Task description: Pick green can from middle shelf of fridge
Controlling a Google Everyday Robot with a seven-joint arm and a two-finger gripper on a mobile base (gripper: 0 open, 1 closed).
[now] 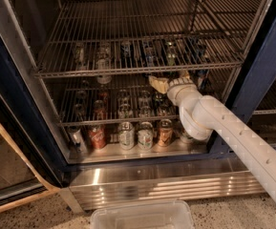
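Little is done: the gripper (159,84) hangs inside the fridge (271,56) just above the green can (159,101), which stands on the middle shelf (109,122), the jaws are apart, and grabbing and lifting are left.

Red can (98,138), two white-and-green-labelled cans (126,135) and a brown can (165,132) stand upright in one row; clear plastic bin (142,216) rests on speckled floor (27,217) below.
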